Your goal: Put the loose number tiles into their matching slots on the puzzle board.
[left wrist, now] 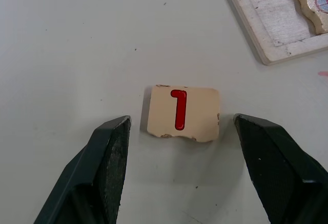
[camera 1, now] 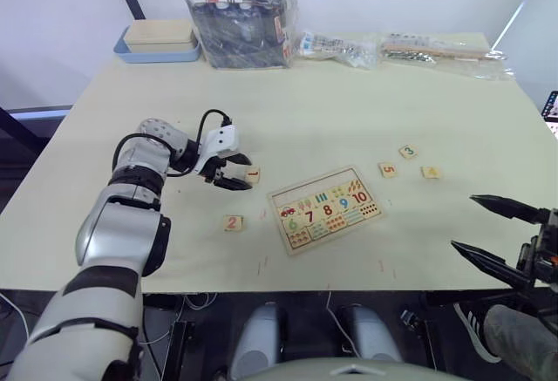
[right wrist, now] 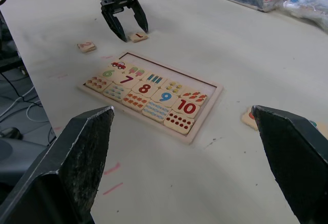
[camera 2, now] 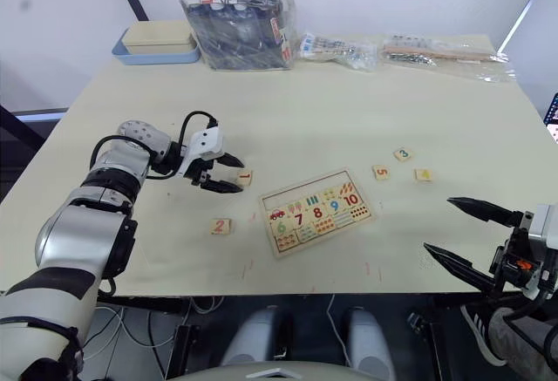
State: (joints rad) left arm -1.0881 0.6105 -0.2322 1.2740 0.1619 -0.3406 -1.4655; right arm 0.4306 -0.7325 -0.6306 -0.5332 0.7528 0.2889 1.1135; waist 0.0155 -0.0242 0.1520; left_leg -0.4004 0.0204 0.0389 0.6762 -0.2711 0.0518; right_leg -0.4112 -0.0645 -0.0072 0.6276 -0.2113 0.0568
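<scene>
My left gripper (left wrist: 179, 131) is released, fingers straddling the 1 tile (left wrist: 182, 112) w/o touching, just left of the puzzle board (camera 1: 324, 208). 2 tile (camera 1: 233, 222) near-left of board; 3 (camera 1: 407, 151), 4 (camera 1: 431, 172), 5 (camera 1: 387, 169) to its far right. My right gripper (camera 1: 488, 233) hangs released at near-right table (camera 1: 349, 111) edge.

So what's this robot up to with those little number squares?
It is sorting number tiles into a puzzle board. The left gripper is at the 1 tile, fingers open on either side of it, not yet holding it. The 2 tile lies near the board's left, and the 3, 4 and 5 lie to its right. The board's top row is empty. The right gripper hangs open at the table's near edge.
</scene>
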